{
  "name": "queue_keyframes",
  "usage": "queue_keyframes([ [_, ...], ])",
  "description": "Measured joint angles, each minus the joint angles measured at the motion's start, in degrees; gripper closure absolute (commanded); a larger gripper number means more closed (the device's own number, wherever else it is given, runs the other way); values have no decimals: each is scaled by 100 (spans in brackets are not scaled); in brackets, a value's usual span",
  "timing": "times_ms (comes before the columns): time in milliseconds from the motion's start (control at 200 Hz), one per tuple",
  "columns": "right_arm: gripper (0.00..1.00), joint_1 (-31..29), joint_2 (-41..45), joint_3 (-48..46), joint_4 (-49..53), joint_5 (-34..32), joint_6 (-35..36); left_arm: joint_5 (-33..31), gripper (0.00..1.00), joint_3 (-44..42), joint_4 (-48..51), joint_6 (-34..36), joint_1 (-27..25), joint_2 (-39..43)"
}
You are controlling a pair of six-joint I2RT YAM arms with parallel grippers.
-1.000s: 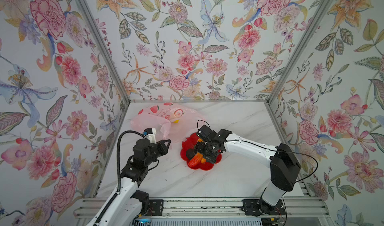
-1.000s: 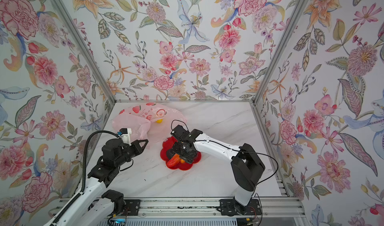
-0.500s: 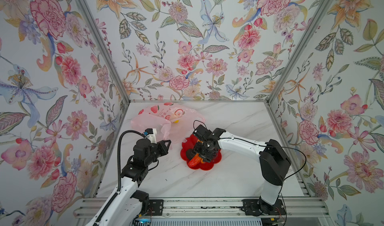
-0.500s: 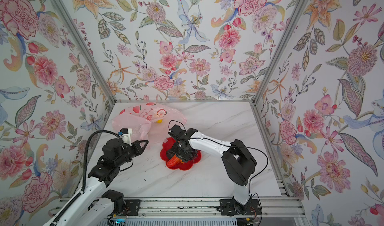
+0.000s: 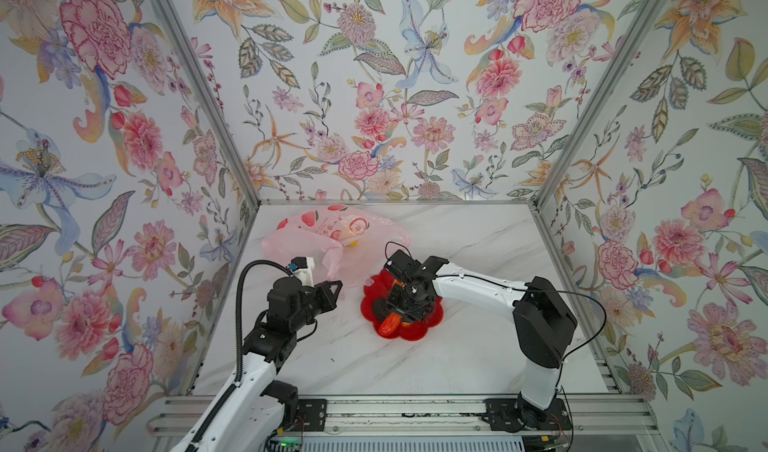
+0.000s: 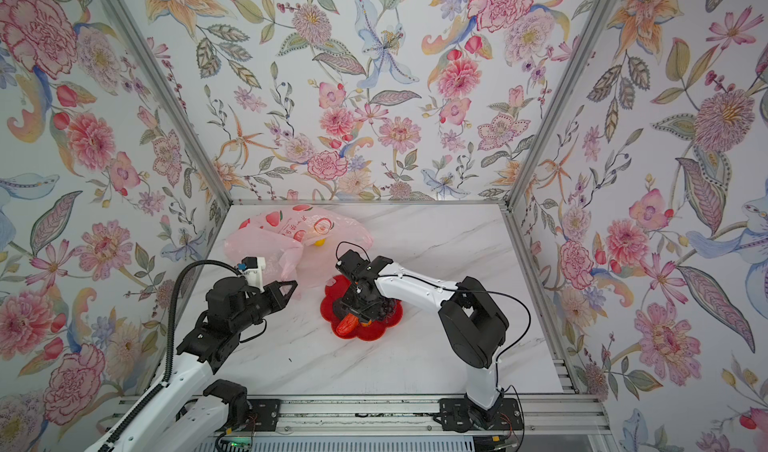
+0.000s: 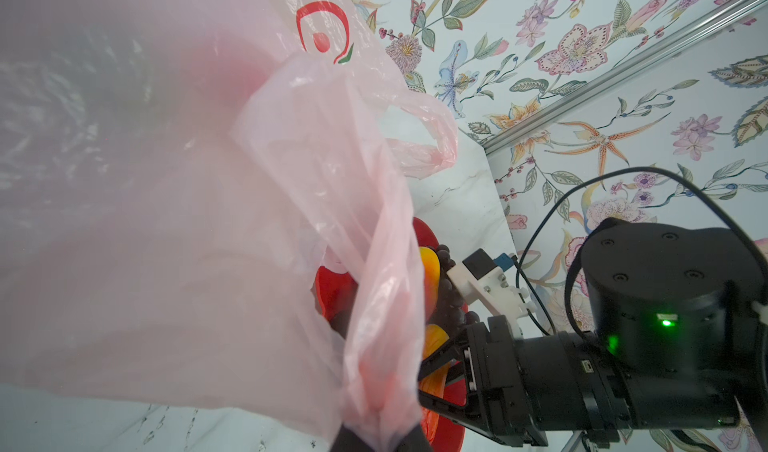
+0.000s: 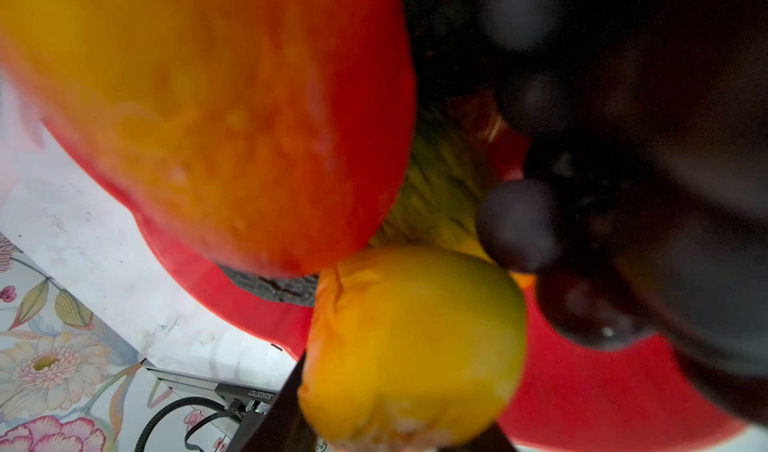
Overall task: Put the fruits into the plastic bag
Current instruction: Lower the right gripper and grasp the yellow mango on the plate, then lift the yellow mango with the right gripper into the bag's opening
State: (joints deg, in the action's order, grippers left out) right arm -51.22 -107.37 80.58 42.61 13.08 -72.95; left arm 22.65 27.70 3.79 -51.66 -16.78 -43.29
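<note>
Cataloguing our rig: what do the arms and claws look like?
White links, black joints. Left arm carries a ribbed black hose, right arm a thin black cable. Left claw and right claw: black, with white camera mounts.

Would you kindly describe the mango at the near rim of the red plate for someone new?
On the white marble table, look to the red flower-shaped plate in the middle. At the plate's near rim lies the mango, an oblong glossy red-orange fruit, far brighter than the dark purple grape bunch beside it.
</note>
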Motion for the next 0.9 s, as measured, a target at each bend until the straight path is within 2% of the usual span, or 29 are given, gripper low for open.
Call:
queue_keyframes([
  [160,64,-2,107,-9,4,-2,0,81,100,0,2,0,11,0],
  [300,64,22,573,-13,7,-7,50,96,100,0,0,-22,26,2],
  [485,65,374,1147,44,-188,225,577,50,100,2,7,-105,26,2],
  [616,66,693,1158,76,-610,568,927,48,100,2,7,-332,26,0],
  [746,66,951,1097,74,-1335,1027,968,48,100,127,203,-393,26,-151],
  [901,68,1016,501,293,-2068,1355,940,-28,100,358,444,-389,26,-280],
])
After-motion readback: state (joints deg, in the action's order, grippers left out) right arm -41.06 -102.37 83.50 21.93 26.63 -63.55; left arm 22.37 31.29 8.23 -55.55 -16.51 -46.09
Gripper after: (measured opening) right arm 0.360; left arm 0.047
